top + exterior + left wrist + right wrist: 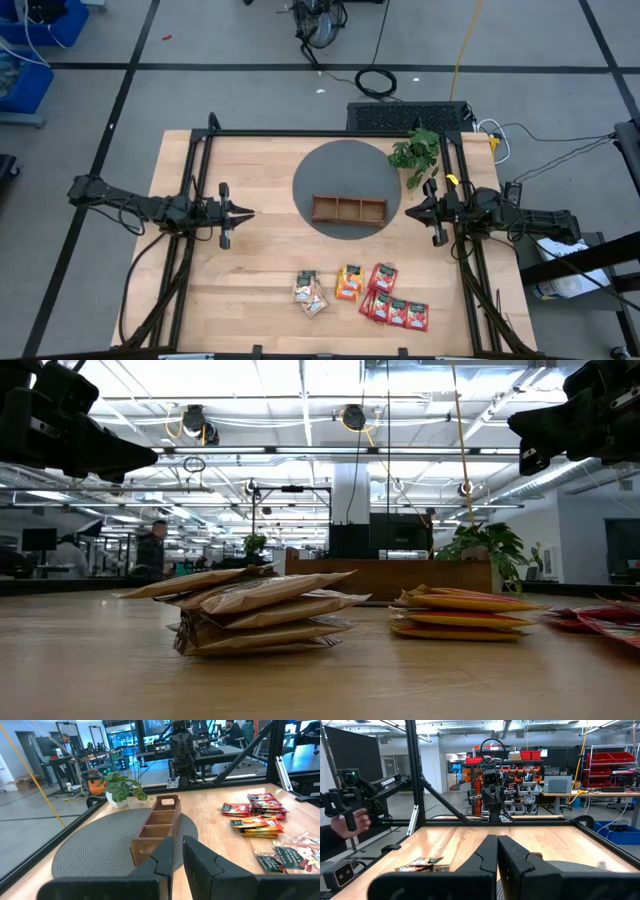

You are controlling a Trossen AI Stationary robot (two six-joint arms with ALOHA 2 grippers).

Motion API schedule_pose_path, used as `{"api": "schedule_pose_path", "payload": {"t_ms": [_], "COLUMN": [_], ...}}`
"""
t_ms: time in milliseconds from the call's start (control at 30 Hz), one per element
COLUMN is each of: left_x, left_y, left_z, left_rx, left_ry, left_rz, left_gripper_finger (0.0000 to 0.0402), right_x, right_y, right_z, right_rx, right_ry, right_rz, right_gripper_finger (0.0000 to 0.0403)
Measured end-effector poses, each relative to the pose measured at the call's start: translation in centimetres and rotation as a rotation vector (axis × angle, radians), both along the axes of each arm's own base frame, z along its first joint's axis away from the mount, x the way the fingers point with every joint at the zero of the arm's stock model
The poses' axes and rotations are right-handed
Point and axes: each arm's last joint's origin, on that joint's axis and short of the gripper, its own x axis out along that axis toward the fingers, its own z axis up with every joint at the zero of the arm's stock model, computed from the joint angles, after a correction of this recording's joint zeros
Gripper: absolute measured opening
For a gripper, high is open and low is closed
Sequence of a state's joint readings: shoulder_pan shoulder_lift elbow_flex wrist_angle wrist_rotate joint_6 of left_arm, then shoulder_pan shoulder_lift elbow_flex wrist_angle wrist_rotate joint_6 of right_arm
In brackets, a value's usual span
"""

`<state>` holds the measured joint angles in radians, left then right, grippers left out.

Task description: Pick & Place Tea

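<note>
Tea: sachets (360, 293) lie loose on the table's (260, 260) near edge (pale ones left, orange middle, red right).
Tray: wooden tray (348, 209) on the round grey mat (330, 175), farther back.
Left gripper (246, 213): hovering left of the mat, fingers nearly together, holding nothing.
Right gripper (408, 213): hovering right of the tray, fingers pressed together, empty.

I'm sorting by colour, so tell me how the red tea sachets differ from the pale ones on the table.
The red tea sachets lie toward the right arm's side of the table; the pale sachets lie farther left, with the orange sachets between them. The red ones spread out in a loose, overlapping cluster; the pale ones sit in a tighter, smaller pile. Both groups are flat printed packets on the bare wood, outside the wooden tray.
</note>
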<state>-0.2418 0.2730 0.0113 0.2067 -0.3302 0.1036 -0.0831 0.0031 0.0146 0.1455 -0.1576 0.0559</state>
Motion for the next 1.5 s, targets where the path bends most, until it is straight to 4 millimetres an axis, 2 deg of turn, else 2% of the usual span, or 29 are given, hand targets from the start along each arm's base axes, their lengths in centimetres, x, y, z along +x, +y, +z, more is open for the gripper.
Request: {"api": "schedule_pose_path", "payload": {"t_ms": [467, 600, 700, 933, 1133, 1200, 1300, 1500], "left_x": [0.0, 0.0, 0.0, 0.0, 0.6, 1.1, 2.7, 8.2], "left_y": [-0.1, -0.3, -0.3, -0.3, -0.3, -0.4, -0.7, -1.9], "left_z": [0.1, 0.0, 0.2, 1.5, 3.1, 4.0, 4.7, 5.4], "left_rx": [-0.095, -0.183, -0.187, -0.168, -0.063, -0.039, 0.023, 0.056], "left_ry": [-0.019, -0.005, -0.023, -0.162, -0.319, -0.372, -0.344, -0.168], "left_rz": [-0.014, -0.085, -0.095, -0.1, -0.057, -0.053, -0.021, -0.074], "left_gripper_finger": [0.0047, 0.0047, 0.0047, 0.0047, 0.0047, 0.0047, 0.0047, 0.0046], "right_x": [0.0, 0.0, 0.0, 0.0, 0.0, 0.0, 0.0, 0.0], "right_y": [0.0, 0.0, -0.1, -0.2, -0.2, -0.2, -0.2, -0.1], "right_z": [0.1, -0.1, -0.2, -0.2, -0.2, -0.2, -0.2, -0.1], "right_rx": [0.01, 0.012, 0.016, 0.127, 0.061, 0.057, 0.043, 0.037], "right_ry": [-0.014, 0.009, 0.022, 0.03, 0.026, 0.025, 0.025, 0.015], "right_rz": [0.001, 0.0, -0.026, -0.038, -0.046, -0.047, -0.05, -0.034], "right_gripper_finger": [0.0, 0.0, 0.0, 0.0, 0.0, 0.0, 0.0, 0.0]}}
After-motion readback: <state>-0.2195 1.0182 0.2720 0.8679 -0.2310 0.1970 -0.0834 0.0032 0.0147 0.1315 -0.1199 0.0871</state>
